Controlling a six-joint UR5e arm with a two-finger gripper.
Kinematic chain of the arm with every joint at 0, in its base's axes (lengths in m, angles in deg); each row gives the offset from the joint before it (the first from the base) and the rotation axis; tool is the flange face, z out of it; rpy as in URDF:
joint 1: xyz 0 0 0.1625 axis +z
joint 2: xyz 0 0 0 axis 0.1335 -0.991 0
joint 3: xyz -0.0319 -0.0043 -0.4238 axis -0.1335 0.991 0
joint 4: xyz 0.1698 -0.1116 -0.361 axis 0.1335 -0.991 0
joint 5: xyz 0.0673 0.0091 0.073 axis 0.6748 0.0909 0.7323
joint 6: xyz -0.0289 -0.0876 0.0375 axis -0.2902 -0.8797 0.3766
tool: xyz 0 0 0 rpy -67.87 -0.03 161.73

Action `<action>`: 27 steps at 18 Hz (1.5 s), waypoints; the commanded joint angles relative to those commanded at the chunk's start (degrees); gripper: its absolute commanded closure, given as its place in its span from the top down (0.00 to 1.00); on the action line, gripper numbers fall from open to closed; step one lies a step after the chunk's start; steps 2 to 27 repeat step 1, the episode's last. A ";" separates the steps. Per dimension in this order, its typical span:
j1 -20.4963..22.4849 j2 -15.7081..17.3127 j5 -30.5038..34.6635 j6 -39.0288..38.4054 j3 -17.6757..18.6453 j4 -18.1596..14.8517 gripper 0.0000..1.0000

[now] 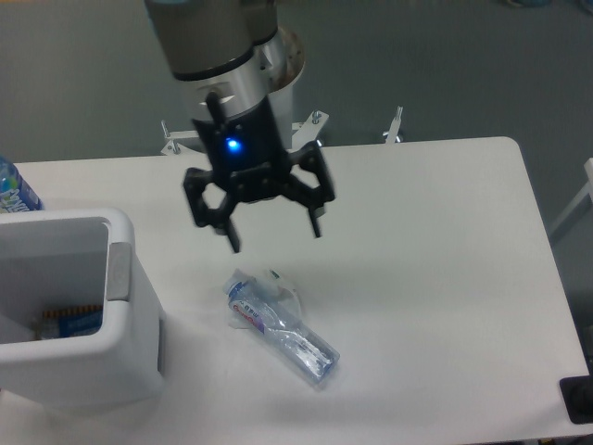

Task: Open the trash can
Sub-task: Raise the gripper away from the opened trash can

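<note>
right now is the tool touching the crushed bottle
Apart. The fixed camera shows the tool hanging open above the crushed bottle, with bare table visible between its fingertips and the bottle.

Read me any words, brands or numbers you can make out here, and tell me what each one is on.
None can be read.
Crushed clear plastic bottle: red and blue label print, too blurred.
Blue bottle at the left edge: label blurred.
Package inside the trash can: too small.

The trash can (93, 371) at the tabletop's front left corner is white with a grey button strip (119, 271). The gripper (275, 236) is black with a blue light. The crushed bottle (283, 326) is clear, its label blue, white and red. The tabletop (435, 278) is white.
</note>
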 joint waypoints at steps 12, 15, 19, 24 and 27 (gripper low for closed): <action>0.79 -0.09 0.00 0.89 0.26 -0.18 1.00; 0.79 -0.09 0.00 0.89 0.26 -0.18 1.00; 0.79 -0.09 0.00 0.89 0.26 -0.18 1.00; 0.79 -0.09 0.00 0.89 0.26 -0.18 1.00; 0.79 -0.09 0.00 0.89 0.26 -0.18 1.00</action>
